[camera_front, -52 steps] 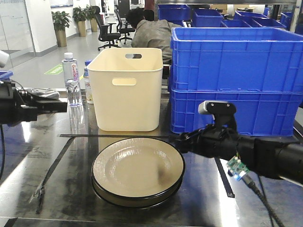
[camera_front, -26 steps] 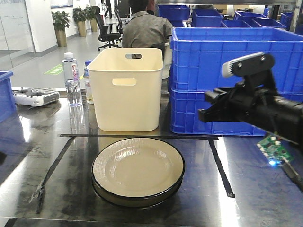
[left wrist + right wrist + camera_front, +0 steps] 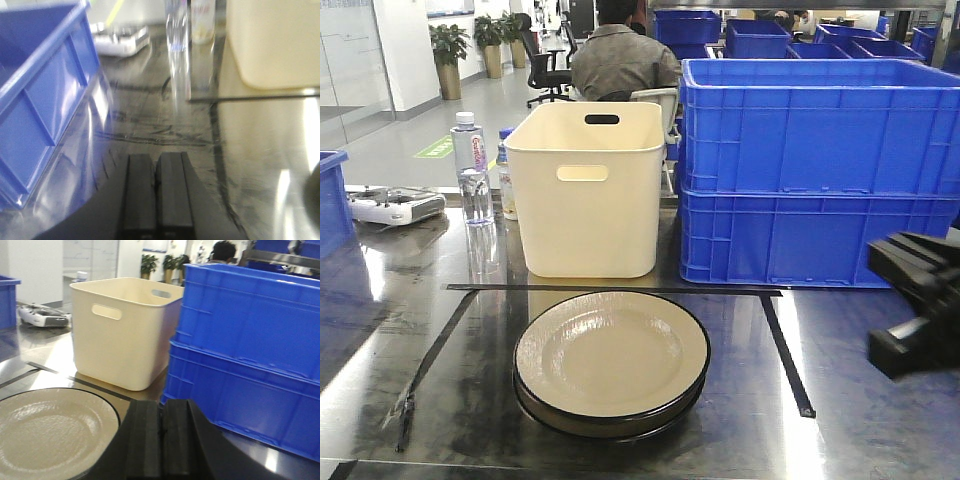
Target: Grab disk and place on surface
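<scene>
surface (image 3: 840,440): dark, glossy, reflective | disk (image 3: 611,356): glazed sheen | crates (image 3: 815,170): blue plastic

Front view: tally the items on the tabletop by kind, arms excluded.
Blue crates: 3, two stacked, one at the left edge
Cream bin: 1
Bottles: 2
Plates: looks like 2, stacked
White controller: 1
Total: 9

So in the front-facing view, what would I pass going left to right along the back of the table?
White controller → water bottle → cream bin → stacked blue crates.
</scene>
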Controlling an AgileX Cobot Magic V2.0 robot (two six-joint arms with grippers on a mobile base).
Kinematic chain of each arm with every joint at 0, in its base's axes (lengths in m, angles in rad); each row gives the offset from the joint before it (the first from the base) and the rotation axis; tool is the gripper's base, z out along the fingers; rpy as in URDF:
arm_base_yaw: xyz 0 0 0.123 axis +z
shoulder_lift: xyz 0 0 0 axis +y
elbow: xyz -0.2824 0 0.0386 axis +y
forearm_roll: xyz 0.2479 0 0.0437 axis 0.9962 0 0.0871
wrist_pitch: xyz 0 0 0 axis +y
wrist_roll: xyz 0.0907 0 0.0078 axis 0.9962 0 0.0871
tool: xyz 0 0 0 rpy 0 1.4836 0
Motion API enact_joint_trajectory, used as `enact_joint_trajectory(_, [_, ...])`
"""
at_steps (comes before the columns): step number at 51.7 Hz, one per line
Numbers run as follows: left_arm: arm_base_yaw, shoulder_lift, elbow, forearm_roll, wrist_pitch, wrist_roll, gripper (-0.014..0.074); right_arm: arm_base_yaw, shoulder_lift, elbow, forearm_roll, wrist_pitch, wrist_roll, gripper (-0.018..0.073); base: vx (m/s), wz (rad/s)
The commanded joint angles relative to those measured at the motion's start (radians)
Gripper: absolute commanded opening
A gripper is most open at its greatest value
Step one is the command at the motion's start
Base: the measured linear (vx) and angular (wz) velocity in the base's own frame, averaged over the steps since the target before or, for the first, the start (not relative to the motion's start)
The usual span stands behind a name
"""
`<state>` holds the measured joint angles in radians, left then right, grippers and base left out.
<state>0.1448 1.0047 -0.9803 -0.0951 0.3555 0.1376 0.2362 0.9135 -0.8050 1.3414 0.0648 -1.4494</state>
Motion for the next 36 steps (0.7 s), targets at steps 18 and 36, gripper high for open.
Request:
enact_joint_trajectory(18, [-0.008, -0.625, 0.467, -0.199, -0.048, 0.103, -0.0005, -0.003, -0.164, 0.168, 0.079, -0.057, 0.011, -0.0009, 0.00, 0.00])
enact_joint_trajectory(36, [-0.026, -0.683, 0.486, -0.428, 0.036, 0.179, -0.0005, -0.003, -0.164, 0.168, 0.121, -0.058, 0.012, -0.0009, 0.00, 0.00])
